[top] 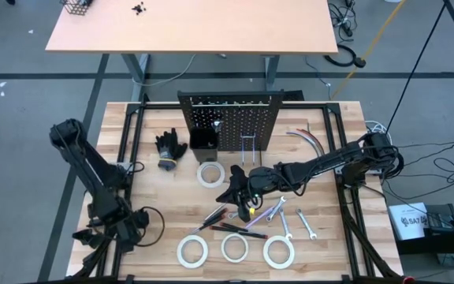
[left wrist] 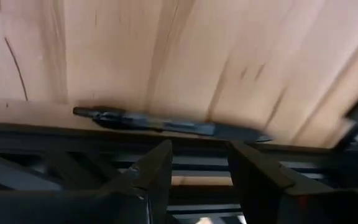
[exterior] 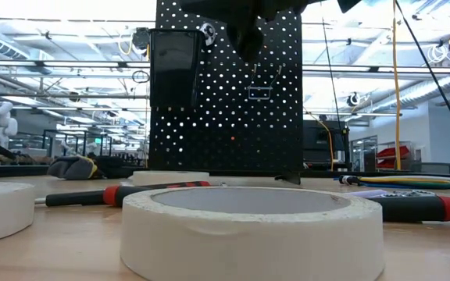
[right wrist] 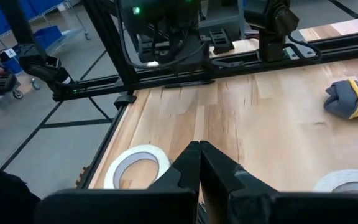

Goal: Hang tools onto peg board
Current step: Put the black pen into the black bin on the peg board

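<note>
While the right gripper (top: 243, 203) is held over the loose tools mid-table with fingers pressed together (nothing seen pinched), pick-up is judged the step in hand; the fingers must be spread and lowered next. A thin red-and-black-handled screwdriver (top: 213, 217) is laid flat just beside it, well short of the upright black perforated peg board (top: 235, 118), long axis diagonal, tip end not discernible. The left gripper (left wrist: 201, 149) is moving near the front-left edge, fingers spread

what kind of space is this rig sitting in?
Probably a robotics lab or workshop floor. The low view shows an open hall with ceiling trusses and strip lights behind the peg board; the high view shows a second desk and loose cables on a grey floor.
</note>
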Controlling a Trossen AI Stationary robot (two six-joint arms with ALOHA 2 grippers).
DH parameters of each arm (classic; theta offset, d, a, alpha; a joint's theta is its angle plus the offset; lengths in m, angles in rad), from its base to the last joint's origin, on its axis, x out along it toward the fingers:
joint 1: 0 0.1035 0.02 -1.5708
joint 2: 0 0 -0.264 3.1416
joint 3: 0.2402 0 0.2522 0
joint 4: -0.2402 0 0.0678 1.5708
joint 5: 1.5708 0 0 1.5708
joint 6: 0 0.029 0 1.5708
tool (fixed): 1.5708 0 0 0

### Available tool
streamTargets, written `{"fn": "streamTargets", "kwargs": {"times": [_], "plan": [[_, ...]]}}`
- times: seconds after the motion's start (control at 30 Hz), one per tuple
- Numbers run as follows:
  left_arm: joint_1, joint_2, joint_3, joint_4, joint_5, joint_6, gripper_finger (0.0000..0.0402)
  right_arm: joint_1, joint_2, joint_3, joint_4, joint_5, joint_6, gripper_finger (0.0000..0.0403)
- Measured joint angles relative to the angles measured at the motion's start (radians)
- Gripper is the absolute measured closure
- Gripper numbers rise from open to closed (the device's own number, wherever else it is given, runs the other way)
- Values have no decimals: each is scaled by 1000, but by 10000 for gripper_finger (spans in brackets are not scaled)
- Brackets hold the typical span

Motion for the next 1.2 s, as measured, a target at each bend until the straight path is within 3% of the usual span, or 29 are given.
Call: {"fn": "streamTargets", "kwargs": {"times": [0.8, 1.07, 1.13, 1.2], "plan": [[-22, 166, 4, 14, 24, 125, 245, 34, -1, 0, -4, 1, 18, 403], [35, 167, 1, 28, -9, 171, 245, 40, -1, 0, -10, 1, 22, 403], [58, 168, 0, 61, -98, 196, 245, 40, -1, 0, -10, 1, 22, 403], [87, 172, 7, 55, -121, 204, 245, 40, -2, 0, -9, 1, 21, 403]]}}
